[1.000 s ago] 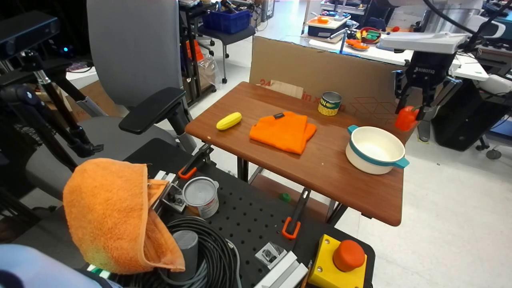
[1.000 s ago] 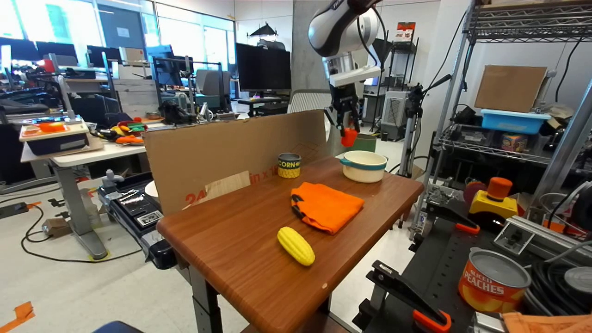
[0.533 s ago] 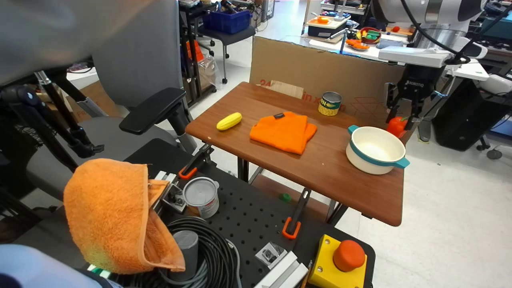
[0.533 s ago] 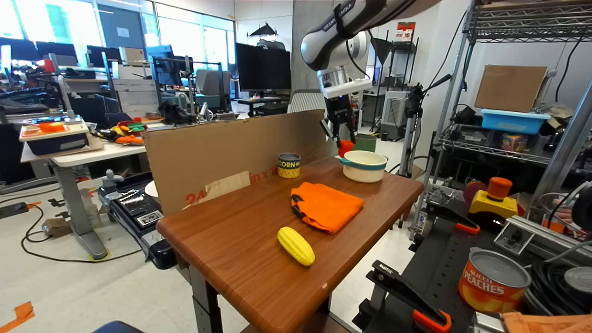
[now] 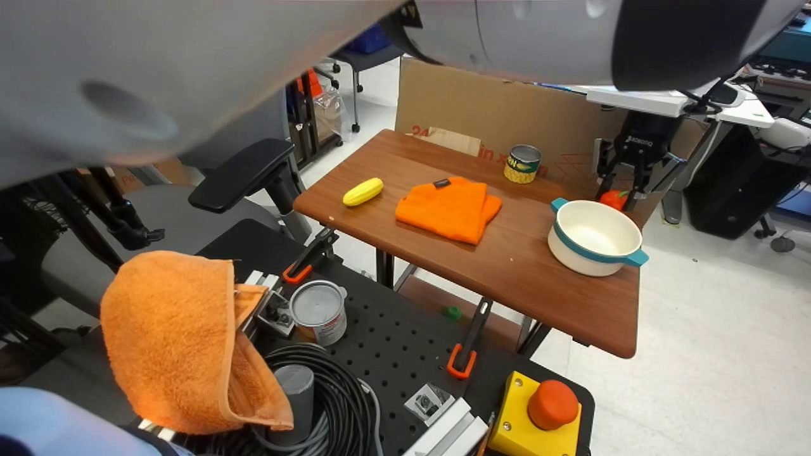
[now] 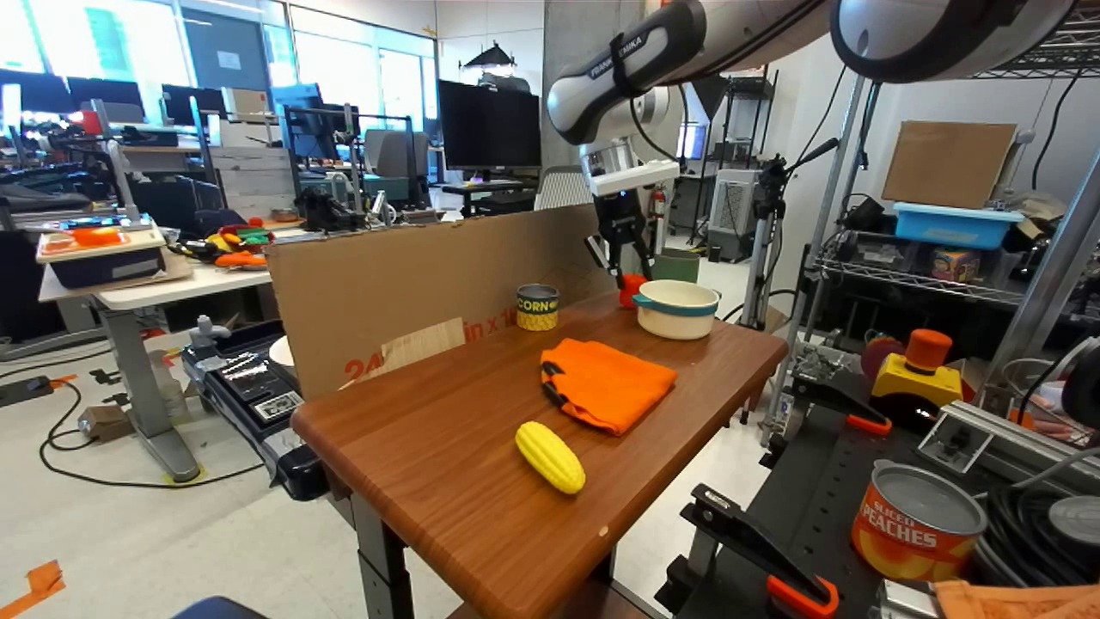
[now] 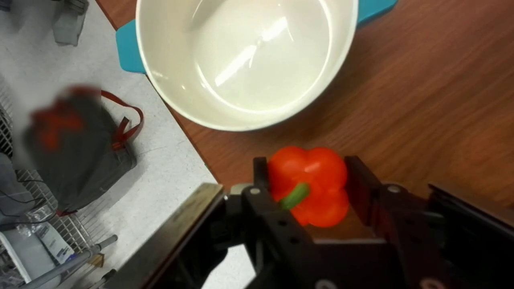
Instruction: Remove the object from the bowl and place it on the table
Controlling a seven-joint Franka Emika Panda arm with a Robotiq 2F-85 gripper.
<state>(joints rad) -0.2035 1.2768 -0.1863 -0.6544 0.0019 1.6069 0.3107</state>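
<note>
The object is a red-orange pepper with a green stem [image 7: 317, 180], seen from above in the wrist view. My gripper [image 7: 307, 170] is shut on it, with a finger on each side. The pepper also shows in both exterior views [image 5: 613, 200] [image 6: 631, 292], low beside the bowl. I cannot tell whether it touches the table [image 5: 519, 266]. The white bowl with teal handles [image 7: 257, 60] stands upright near the table's end and looks empty inside. It shows in both exterior views [image 5: 580, 256] [image 6: 675, 325] and partly hides the pepper in an exterior view.
An orange folded cloth [image 5: 450, 212], a yellow corn cob [image 5: 363, 192] and a corn can [image 5: 523, 164] are on the table. A cardboard sheet [image 6: 430, 275] stands along the far edge, close to the gripper. A black perforated bench [image 5: 393, 354] adjoins the table.
My gripper has come down with the pepper, from above the bowl's height to beside the bowl close to the table. The bowl and the other things have not moved.
</note>
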